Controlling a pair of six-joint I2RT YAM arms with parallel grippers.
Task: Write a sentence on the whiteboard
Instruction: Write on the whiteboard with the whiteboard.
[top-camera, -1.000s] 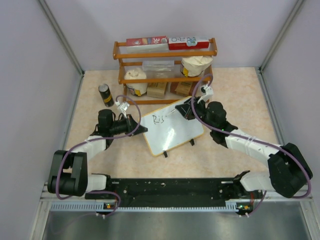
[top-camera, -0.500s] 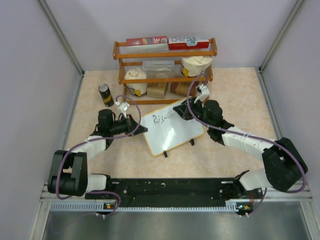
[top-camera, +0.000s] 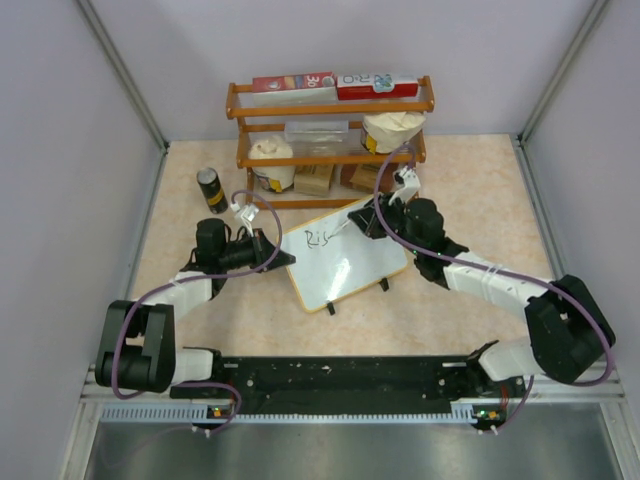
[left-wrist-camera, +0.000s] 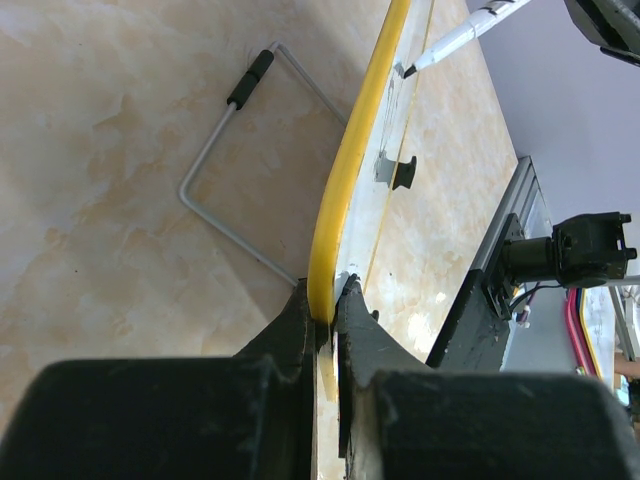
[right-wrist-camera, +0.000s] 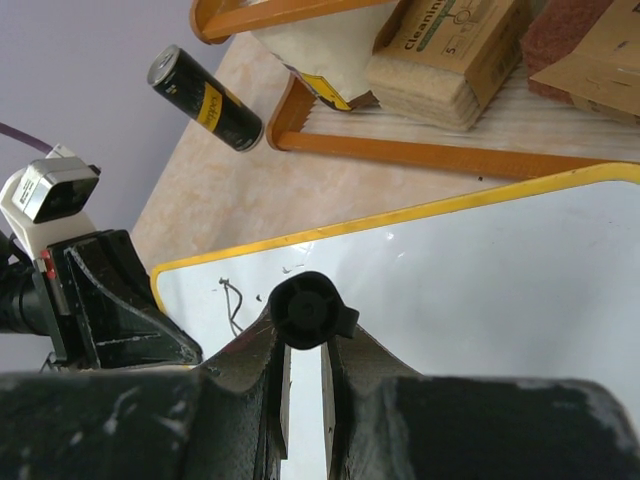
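Note:
The whiteboard (top-camera: 350, 265) stands tilted at mid-table, its frame yellow in the wrist views (left-wrist-camera: 345, 170) (right-wrist-camera: 480, 270). Black script reading "Ris" (top-camera: 318, 238), the sentence as it stands, sits near its upper left; the right wrist view catches only a few strokes (right-wrist-camera: 235, 300). My left gripper (top-camera: 284, 257) (left-wrist-camera: 328, 305) is shut on the board's left edge. My right gripper (top-camera: 368, 222) (right-wrist-camera: 305, 325) is shut on a marker (right-wrist-camera: 305, 308), seen end-on there. Its tip (top-camera: 336, 232) (left-wrist-camera: 440, 50) points at the board just right of the writing.
A wooden shelf (top-camera: 330, 140) with boxes, bags and a clear tub stands behind the board. A dark can (top-camera: 211, 190) (right-wrist-camera: 205, 97) stands left of the shelf. A wire stand (left-wrist-camera: 230, 190) props the board from behind. Black feet (top-camera: 331, 307) hold its lower edge.
My right arm's wrist and forearm have shifted slightly toward the back left. The writing looks the same, and the left arm and the board have not moved.

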